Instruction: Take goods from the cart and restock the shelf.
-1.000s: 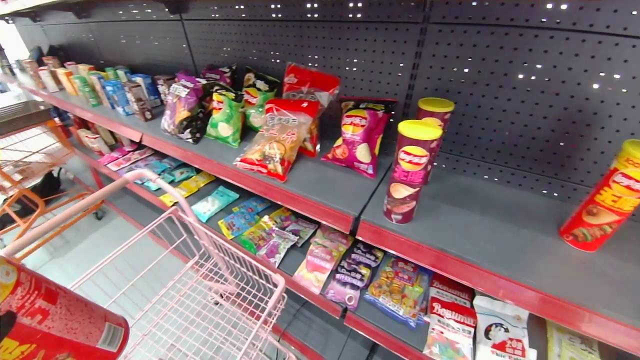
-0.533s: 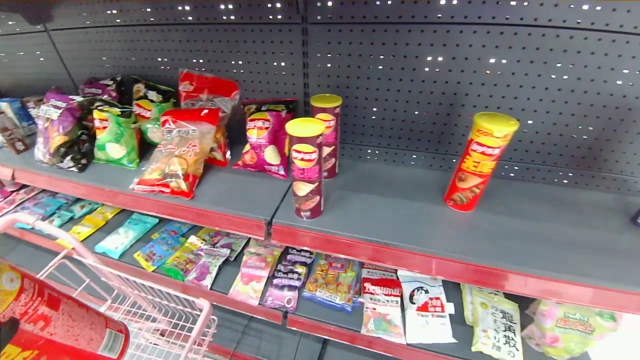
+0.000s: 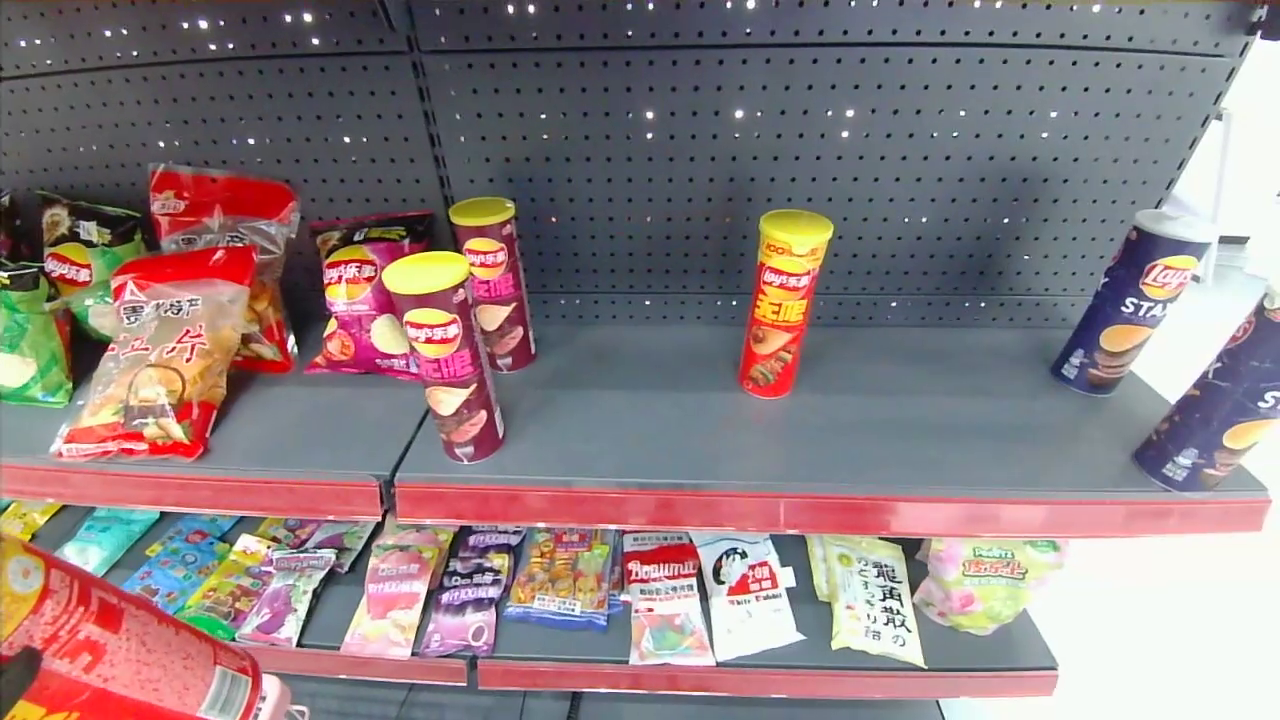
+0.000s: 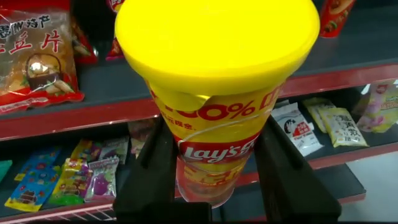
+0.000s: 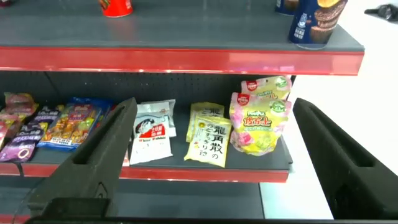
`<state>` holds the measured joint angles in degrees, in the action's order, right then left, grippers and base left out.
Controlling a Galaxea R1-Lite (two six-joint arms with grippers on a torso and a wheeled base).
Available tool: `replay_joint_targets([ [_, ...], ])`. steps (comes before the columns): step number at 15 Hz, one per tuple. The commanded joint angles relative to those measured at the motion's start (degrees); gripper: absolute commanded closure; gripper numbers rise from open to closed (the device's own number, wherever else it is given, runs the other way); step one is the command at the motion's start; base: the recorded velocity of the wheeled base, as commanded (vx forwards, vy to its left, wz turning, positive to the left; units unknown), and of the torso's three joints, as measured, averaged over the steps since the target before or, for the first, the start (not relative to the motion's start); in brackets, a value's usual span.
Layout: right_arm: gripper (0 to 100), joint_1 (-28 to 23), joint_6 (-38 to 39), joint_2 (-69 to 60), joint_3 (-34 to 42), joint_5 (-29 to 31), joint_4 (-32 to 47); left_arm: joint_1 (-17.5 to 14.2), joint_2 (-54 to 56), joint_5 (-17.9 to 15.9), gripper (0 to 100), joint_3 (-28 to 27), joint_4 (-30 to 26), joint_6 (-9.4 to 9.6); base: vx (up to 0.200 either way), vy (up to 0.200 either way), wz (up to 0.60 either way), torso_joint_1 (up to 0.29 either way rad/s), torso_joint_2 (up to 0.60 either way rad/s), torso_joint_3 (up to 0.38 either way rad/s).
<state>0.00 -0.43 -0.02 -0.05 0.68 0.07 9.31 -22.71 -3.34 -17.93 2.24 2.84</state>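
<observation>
My left gripper [image 4: 214, 171] is shut on a red chips can [image 4: 214, 93] with a yellow lid, one black finger pressing on each side of it. In the head view that held can [image 3: 110, 640] lies tilted at the bottom left, below the shelf. On the grey upper shelf [image 3: 640, 440] a matching red can [image 3: 783, 300] stands upright near the middle. My right gripper [image 5: 211, 162] is open with nothing between its fingers and faces the lower shelf [image 5: 205, 174].
Two maroon cans [image 3: 445, 355] stand left of the red one, with chip bags [image 3: 160, 350] further left. Two dark blue cans [image 3: 1130, 300] stand at the shelf's right end. Bare shelf lies on both sides of the red can. Candy packets [image 3: 560, 580] fill the lower shelf.
The head camera has swung right along the shelf: the pink cart has left the picture and the blue cans have come in. The held can stays at the bottom left.
</observation>
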Motion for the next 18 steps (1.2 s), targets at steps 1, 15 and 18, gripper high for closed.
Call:
replay_joint_targets([
  [1, 0, 0.00, -0.01, 0.02, -0.04, 0.02, 0.01, 0.00, 0.39, -0.26, 100, -0.26, 0.13, -0.03, 0.000, 0.000, 0.00, 0.000, 0.00, 0.000],
  [15, 0, 0.00, -0.10, 0.02, -0.04, -0.07, 0.01, -0.44, 0.56, 0.44, 100, -0.35, -0.13, 5.60, 0.014, 0.000, 0.00, 0.000, 0.00, 0.001],
  [18, 0, 0.00, -0.10, 0.02, -0.04, -0.07, 0.01, -0.44, 0.47, 0.35, 100, -0.17, -0.13, 5.77, 0.200, 0.000, 0.00, 0.002, 0.00, 0.004],
])
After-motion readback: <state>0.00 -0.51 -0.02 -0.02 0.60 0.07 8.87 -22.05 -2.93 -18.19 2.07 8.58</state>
